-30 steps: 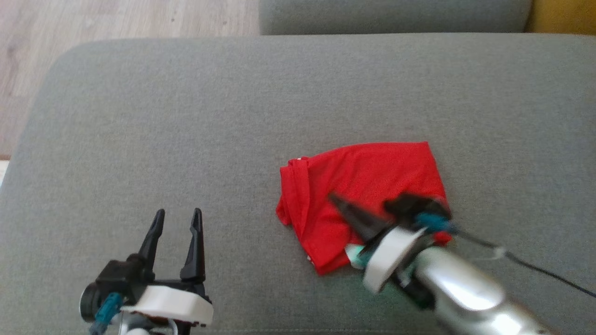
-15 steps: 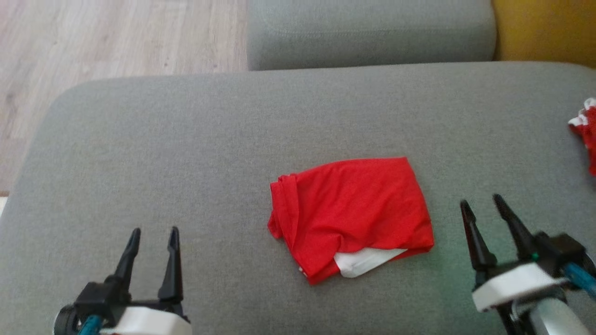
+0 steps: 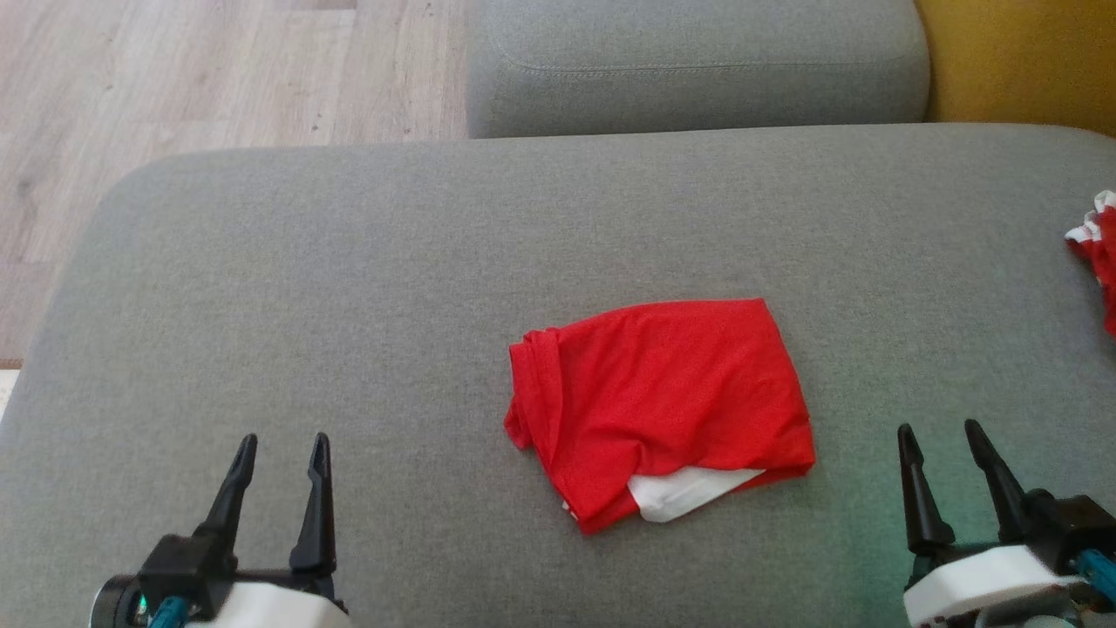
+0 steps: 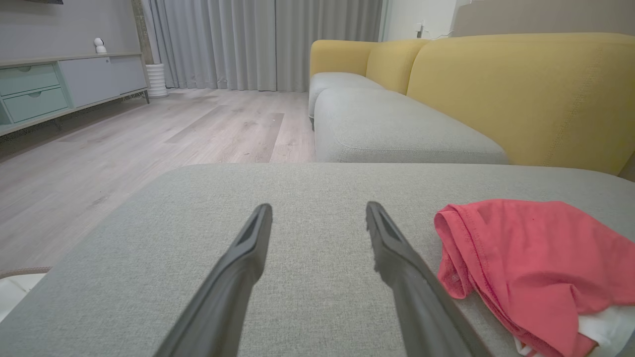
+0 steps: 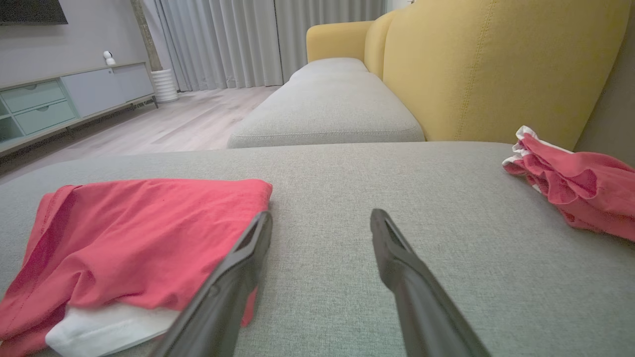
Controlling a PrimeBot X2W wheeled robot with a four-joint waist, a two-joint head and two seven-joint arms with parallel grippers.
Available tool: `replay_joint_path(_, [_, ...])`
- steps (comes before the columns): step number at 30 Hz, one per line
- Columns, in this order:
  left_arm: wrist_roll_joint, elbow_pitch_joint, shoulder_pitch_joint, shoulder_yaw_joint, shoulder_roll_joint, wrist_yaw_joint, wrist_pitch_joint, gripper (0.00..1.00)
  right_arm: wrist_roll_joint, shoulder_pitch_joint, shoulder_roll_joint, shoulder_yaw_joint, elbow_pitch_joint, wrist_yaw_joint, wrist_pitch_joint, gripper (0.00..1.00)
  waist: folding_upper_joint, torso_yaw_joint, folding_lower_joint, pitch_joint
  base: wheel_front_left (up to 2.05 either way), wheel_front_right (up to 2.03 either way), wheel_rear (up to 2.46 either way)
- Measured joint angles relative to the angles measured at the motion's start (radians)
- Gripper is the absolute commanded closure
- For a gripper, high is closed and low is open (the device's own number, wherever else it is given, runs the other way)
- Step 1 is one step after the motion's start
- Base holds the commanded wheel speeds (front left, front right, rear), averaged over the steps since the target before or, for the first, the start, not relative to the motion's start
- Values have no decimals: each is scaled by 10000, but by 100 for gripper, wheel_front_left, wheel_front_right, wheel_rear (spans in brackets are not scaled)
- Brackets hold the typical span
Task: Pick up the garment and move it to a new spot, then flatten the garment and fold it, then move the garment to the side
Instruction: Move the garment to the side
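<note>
The red garment (image 3: 663, 410) lies folded into a rough rectangle near the middle of the grey sofa seat (image 3: 349, 288), with a bit of white showing at its near edge; its long side runs across, from the robot's left to its right. Both grippers hover low by the near edge of the seat with nothing in them; the left gripper (image 3: 284, 438) has its fingers spread wide, and the right gripper (image 3: 937, 427) stands just as wide. The garment sits between them and a little farther in; the right gripper is plainly the nearer, its inner finger just beside the garment's right-hand edge in its own wrist view. I'd judge the fold done and the shift to the side not yet made, so the right arm looks best placed, reaching leftward. A second red bundle (image 3: 1100, 253) lies well apart at the seat's far right.
</note>
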Motion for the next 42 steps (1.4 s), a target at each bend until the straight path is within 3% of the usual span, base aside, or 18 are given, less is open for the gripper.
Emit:
replay_joint_path(6, [0, 19, 0, 2, 0, -50, 0, 0, 408, -73, 105, 63, 136, 0, 63, 0, 0, 76, 0, 44, 0, 0, 0])
replay_joint_path(8, [-4, -12, -1, -4, 0, -36, 0, 0, 1258, -434, 84, 242, 82, 0, 1193, 0, 0, 89, 0, 189, 0, 0, 0])
replay_joint_path(9, [-4, -12, -1, -4, 0, -36, 0, 0, 1258, -434, 84, 242, 82, 0, 1193, 0, 0, 89, 0, 189, 0, 0, 0])
replay_joint_path(10, [-6, -21, -12, -38, 0, -36, 0, 0, 1898, -1072, -50, 546, -48, 0, 2416, 0, 0, 101, 0, 355, 0, 0, 0])
replay_joint_path(11, [-6, -21, -12, -38, 0, -36, 0, 0, 1898, -1072, -50, 546, -48, 0, 2416, 0, 0, 101, 0, 355, 0, 0, 0])
replay_joint_path(15, [-33, -15, -157, -278, 0, -36, 0, 0, 3032, -2560, -290, 844, -173, 0, 4865, 0, 0, 203, 0, 728, 0, 0, 0])
replay_joint_path(19, [-117, 8, -613, -485, -2, -33, 0, 0, 3471, -3368, -412, 955, 506, 0, 6853, 0, 0, 479, 0, 1049, 0, 0, 0])
replay_joint_path(26, [-211, 8, -872, -660, -8, 127, 0, 0, 3060, -3967, -372, 713, 1935, 0, 8098, 0, 0, 1049, 0, 1465, 0, 0, 0])
replay_joint_path(27, [-209, 6, -873, -667, -8, 138, 0, 0, 3110, -4132, -337, 685, 1994, 0, 8126, 30, 0, 1092, 0, 1515, 0, 0, 0])
replay_joint_path(28, [-211, 4, -872, -673, -8, 153, 0, 0, 3187, -4281, -282, 619, 2061, 0, 8082, 100, 0, 1116, 0, 1558, 0, 0, 0])
replay_joint_path(32, [-311, -90, -868, -665, -6, 313, 0, 0, 3455, -4579, -23, 763, 2117, 0, 7812, 100, 0, 854, 1, 1632, 0, 0, 0])
replay_joint_path(36, [-309, -305, -874, -625, -8, 313, 0, 0, 3455, -4604, -142, 999, 1935, 0, 7486, 100, 0, 159, 1, 1680, 0, 0, 0])
replay_joint_path(42, [-157, -499, -1307, -589, -8, 151, 0, 0, 3427, -5435, -1062, 1108, 1325, 0, 6976, 100, 0, -1148, 1, 1898, 0, 0, 0])
